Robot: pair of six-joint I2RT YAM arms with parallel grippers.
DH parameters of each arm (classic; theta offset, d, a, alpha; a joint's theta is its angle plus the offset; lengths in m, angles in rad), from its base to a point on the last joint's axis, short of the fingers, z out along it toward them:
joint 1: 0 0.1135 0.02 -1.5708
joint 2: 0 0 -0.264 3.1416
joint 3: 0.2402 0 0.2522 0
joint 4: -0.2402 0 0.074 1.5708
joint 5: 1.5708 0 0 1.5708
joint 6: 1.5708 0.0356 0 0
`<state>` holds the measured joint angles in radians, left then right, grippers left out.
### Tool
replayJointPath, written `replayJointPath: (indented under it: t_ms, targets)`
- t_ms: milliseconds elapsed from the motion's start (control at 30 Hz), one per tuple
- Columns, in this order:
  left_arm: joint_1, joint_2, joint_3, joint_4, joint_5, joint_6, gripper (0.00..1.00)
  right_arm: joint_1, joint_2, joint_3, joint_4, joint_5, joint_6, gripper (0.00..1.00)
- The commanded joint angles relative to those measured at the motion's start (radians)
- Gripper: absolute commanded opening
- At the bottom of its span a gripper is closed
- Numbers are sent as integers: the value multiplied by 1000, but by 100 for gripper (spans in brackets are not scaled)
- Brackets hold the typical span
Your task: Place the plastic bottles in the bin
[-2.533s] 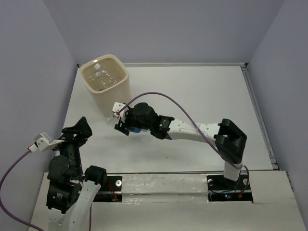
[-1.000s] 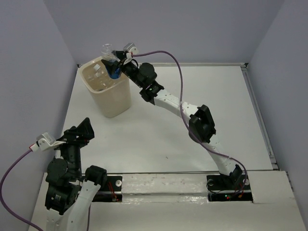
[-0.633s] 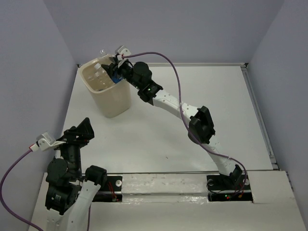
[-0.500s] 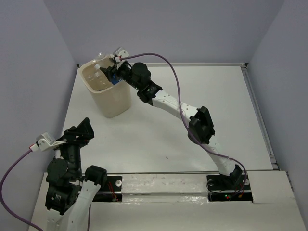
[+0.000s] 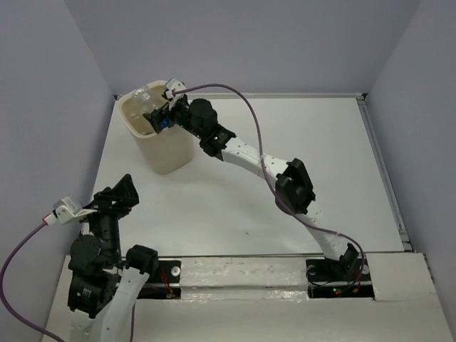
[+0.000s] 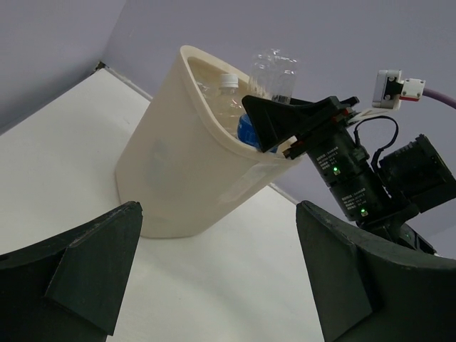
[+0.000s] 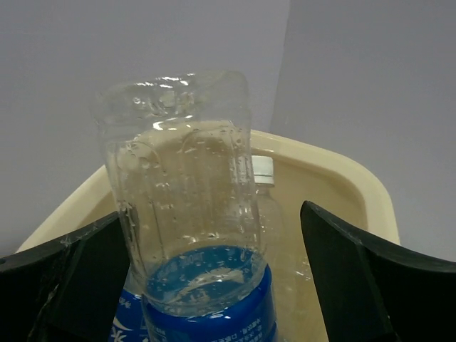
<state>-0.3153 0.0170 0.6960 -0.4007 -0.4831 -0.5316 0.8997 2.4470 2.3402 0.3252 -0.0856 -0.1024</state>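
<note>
The cream-beige bin [image 5: 165,146] stands at the table's far left. My right gripper [image 5: 158,117] reaches over its mouth. A clear plastic bottle with a blue label [image 7: 187,214] stands upside down between the wide-open fingers, its base up, with a clear gap to the right finger [image 7: 356,278]. The left wrist view shows that bottle [image 6: 273,71] sticking out above the bin's rim [image 6: 214,135]. Inside the bin lies another bottle with a white cap [image 7: 263,171], also visible from the left wrist [image 6: 226,84]. My left gripper [image 5: 117,192] is open and empty, high at the near left, facing the bin [image 6: 178,171].
Lavender walls close off the table on the left, back and right. The right arm [image 5: 249,158] stretches diagonally across the white table [image 5: 299,135], with its purple cable [image 5: 235,96] arching above. The bin stands close to the left wall.
The right arm carried the bottle from above the bin's near rim further over the mouth and lower. Its jaws have spread wide off the bottle. The left arm has not moved.
</note>
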Motion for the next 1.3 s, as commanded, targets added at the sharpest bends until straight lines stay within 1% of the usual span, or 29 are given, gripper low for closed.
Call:
replayJointPath:
  t_ms: [0, 33, 100, 233, 267, 333, 367, 433, 467, 567, 600, 667, 700, 733, 767, 800, 833, 867, 900, 933, 967, 1000, 1033, 1067, 1100, 1133, 1167, 1200, 1267]
  targets:
    - [19, 12, 10, 28, -12, 7, 99, 22, -167, -34, 75, -40, 84, 100]
    - [21, 15, 11, 28, -12, 7, 99, 22, -192, -88, 89, -45, 96, 100]
    - [25, 20, 11, 26, -14, 7, 99, 22, -236, -130, 100, -52, 136, 100]
    - [42, 29, 11, 25, -14, 10, 99, 22, -397, -287, 139, -83, 176, 100]
    - [44, 32, 13, 23, -14, 10, 99, 22, -428, -374, 150, -86, 185, 100]
    - [50, 40, 11, 25, -9, 12, 99, 22, -491, -467, 176, -95, 199, 100]
    - [58, 43, 13, 23, -9, 15, 99, 22, -558, -573, 186, -97, 216, 100]
    - [68, 50, 16, 20, -5, 18, 99, 22, -633, -700, 218, -95, 252, 100]
    - [70, 52, 19, 20, 1, 24, 99, 22, -711, -832, 250, -91, 271, 100]
    - [76, 58, 28, 17, 15, 42, 99, 31, -837, -1039, 284, -77, 355, 93]
    - [74, 64, 30, 19, 32, 53, 99, 31, -923, -1174, 317, -66, 378, 87]
    - [76, 69, 31, 31, 61, 64, 99, 41, -1005, -1301, 345, -54, 443, 66]
    - [74, 69, 30, 39, 96, 73, 99, 41, -1041, -1356, 347, -45, 451, 41]
    - [74, 70, 30, 45, 115, 77, 99, 41, -1122, -1405, 333, -23, 452, 24]
    - [76, 70, 30, 55, 133, 82, 99, 41, -1167, -1488, 312, -2, 448, 8]
    - [74, 72, 31, 59, 176, 84, 99, 41, -1215, -1528, 263, 15, 446, 0]
    - [74, 81, 36, 60, 198, 84, 99, 41, -1262, -1565, 238, 55, 443, 0]
    - [74, 98, 48, 63, 245, 85, 99, 41, -1364, -1640, 198, 69, 441, 0]
    - [74, 106, 54, 65, 267, 87, 99, 41, -1420, -1677, 180, 87, 441, 0]
    - [76, 113, 60, 62, 285, 87, 99, 41, -1475, -1712, 157, 121, 446, 3]
    - [74, 124, 72, 56, 313, 85, 99, 41, -1587, -1775, 99, 136, 452, 14]
    - [76, 133, 80, 53, 320, 87, 99, 41, -1643, -1805, 66, 171, 454, 44]
    - [74, 139, 94, 43, 328, 87, 99, 41, -1698, -1829, 26, 188, 460, 61]
    - [74, 147, 100, 39, 330, 88, 99, 41, -1753, -1854, -10, 207, 461, 77]
    - [74, 156, 106, 33, 337, 91, 99, 41, -1854, -1892, -91, 230, 463, 88]
    - [74, 170, 112, 33, 342, 94, 99, 41, -1903, -1907, -132, 281, 472, 99]
    - [73, 176, 112, 36, 348, 96, 99, 41, -1951, -1924, -165, 305, 478, 100]
    - [73, 185, 105, 40, 362, 100, 99, 41, -2041, -1956, -222, 358, 480, 100]
    - [74, 189, 91, 71, 376, 101, 99, 41, -2117, -1986, -262, 417, 483, 100]
